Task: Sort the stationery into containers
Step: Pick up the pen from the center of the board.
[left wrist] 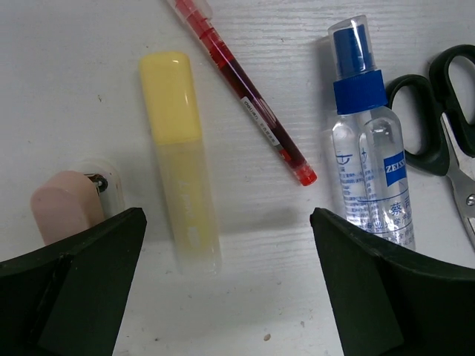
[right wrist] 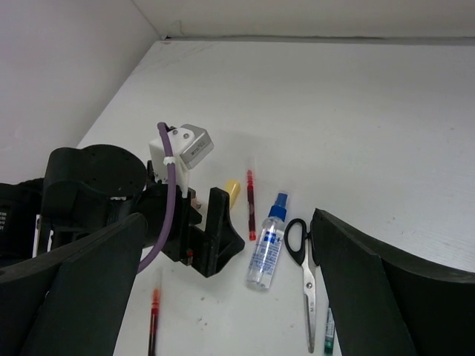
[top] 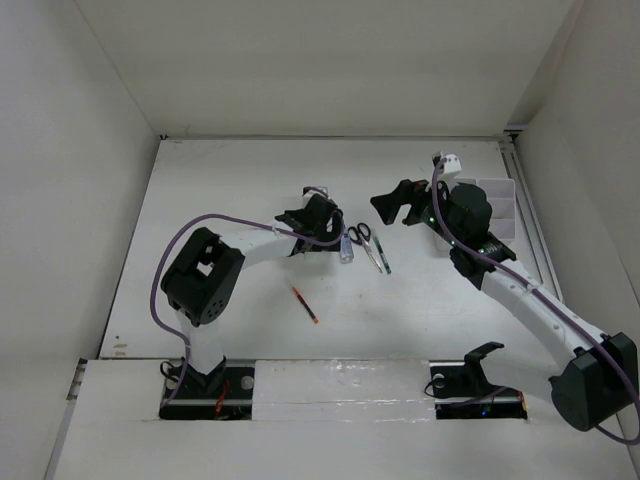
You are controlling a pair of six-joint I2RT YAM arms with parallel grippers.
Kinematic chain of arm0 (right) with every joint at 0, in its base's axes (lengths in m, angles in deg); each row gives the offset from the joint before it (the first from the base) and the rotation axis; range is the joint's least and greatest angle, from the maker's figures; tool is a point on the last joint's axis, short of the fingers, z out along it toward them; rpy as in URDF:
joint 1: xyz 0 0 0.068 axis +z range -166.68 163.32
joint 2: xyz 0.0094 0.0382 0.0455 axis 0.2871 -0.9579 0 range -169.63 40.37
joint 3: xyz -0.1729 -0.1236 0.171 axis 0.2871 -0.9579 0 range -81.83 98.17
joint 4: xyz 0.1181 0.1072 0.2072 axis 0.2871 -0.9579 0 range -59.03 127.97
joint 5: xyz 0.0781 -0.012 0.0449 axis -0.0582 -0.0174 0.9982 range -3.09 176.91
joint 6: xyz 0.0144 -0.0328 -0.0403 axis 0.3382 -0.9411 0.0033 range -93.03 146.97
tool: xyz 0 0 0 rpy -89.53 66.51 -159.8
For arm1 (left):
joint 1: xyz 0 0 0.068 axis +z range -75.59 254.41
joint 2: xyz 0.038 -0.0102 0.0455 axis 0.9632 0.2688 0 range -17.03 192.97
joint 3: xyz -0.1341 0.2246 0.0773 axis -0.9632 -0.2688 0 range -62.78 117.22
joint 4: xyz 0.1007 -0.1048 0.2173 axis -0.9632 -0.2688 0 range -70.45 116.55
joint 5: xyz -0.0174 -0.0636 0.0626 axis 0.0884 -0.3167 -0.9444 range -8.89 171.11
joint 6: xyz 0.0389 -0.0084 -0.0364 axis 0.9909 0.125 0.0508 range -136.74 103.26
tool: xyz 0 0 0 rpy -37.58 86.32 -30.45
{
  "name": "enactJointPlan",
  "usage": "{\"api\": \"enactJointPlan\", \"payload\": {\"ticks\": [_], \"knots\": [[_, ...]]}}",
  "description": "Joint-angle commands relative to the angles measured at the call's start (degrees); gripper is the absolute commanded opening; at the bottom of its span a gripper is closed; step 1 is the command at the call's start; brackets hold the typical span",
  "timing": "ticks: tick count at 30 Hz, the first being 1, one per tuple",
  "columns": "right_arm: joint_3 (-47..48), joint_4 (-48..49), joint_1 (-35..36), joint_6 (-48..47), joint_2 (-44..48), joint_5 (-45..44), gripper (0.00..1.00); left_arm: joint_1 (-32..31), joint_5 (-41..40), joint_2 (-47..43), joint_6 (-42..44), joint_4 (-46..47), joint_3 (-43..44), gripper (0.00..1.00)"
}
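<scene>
The left claw (left wrist: 226,222) is held spread wide just above the surface (left wrist: 89,59), and nothing is pinched between its fingers. The yellow stick (left wrist: 178,148) lies directly below and slightly ahead of it, lengthwise, nearer the left finger than the right. It is judged to be the item for this step. For a clean pick, the claw should be shifted a little leftward and forward until the stick's body is straddled evenly. It should then be lowered close to the surface and pressed together across the stick's narrow width.

A peach-pink stapler (left wrist: 65,208) is seen right at the left finger, partly hidden by it, and could be nudged on the way down. A red pen (left wrist: 249,93) lies slantwise ahead and to the right of the yellow stick, close to it but apart. The blue-capped bottle (left wrist: 367,156) lies flat by the right finger, its base hidden under that finger. That finger is judged likely to land on the bottle unless the claw is recentred. The scissors (left wrist: 438,126) are set just to the right of the bottle.

Farther off, a second red pen (top: 305,304) lies alone behind the claw, and a dark pen (top: 381,257) lies beside the scissors. The right claw (top: 392,207) is held spread and empty well to the right. The organizer (top: 503,190) stands beyond it, partly hidden by the right arm, so any carry there would have to be routed around that arm.
</scene>
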Motion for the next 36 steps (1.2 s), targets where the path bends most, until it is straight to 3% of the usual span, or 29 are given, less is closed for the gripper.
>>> {"api": "enactJointPlan", "payload": {"ticks": [1, 8, 10, 12, 13, 16, 17, 19, 22, 26, 31, 36], "knots": [[1.4, 1.7, 1.2, 0.3, 0.0, -1.1, 1.0, -0.2, -1.7, 0.6, -1.2, -0.2, -0.5, 0.91], [1.4, 1.7, 1.7, 0.3, -0.5, -1.6, 0.98, -0.2, -1.1, 3.1, -1.7, -0.8, -0.5, 0.8], [1.4, 1.7, 1.7, 0.3, -0.5, -1.6, 0.98, -0.2, -0.6, 3.8, -2.2, -0.8, -0.5, 0.71], [1.9, 1.7, 1.7, 0.3, -0.5, -1.6, 0.98, -0.2, -0.1, 3.8, -2.2, -0.8, -0.5, 0.59], [1.9, 1.7, 1.7, 0.3, -0.5, -1.6, 0.98, -0.2, -0.1, 3.8, -2.2, -1.4, -0.5, 0.42], [1.9, 1.7, 1.7, 0.9, 0.0, -2.1, 0.97, -0.2, 0.4, 3.8, -2.2, -1.9, -0.5, 0.23], [1.9, 1.7, 1.7, 0.9, 0.0, -2.1, 0.97, -0.2, 1.0, 3.8, -2.2, -1.9, -0.5, 0.1], [1.9, 1.7, 1.7, 0.9, 0.0, -2.1, 0.97, -0.2, 1.8, 3.8, -2.7, -2.4, 0.0, 0.0], [1.9, 1.7, 1.7, 1.5, 0.0, -2.6, 1.0, -0.2, 2.6, 2.2, -2.7, -3.0, 0.0, 0.0], [1.4, 3.5, 0.3, 4.6, -1.1, 0.8, 1.0, -2.9, 2.6, -7.0, -0.9, -1.2, -1.5, 0.0], [-1.7, 10.7, 0.3, 9.4, -1.6, 9.0, 1.0, -4.6, 3.3, -18.2, 2.3, 5.6, -6.3, 0.0], [-1.1, 12.7, 3.2, 12.7, -3.6, 7.9, 1.0, -6.5, 6.9, -26.9, 6.0, 11.6, -10.6, 0.0]]}}
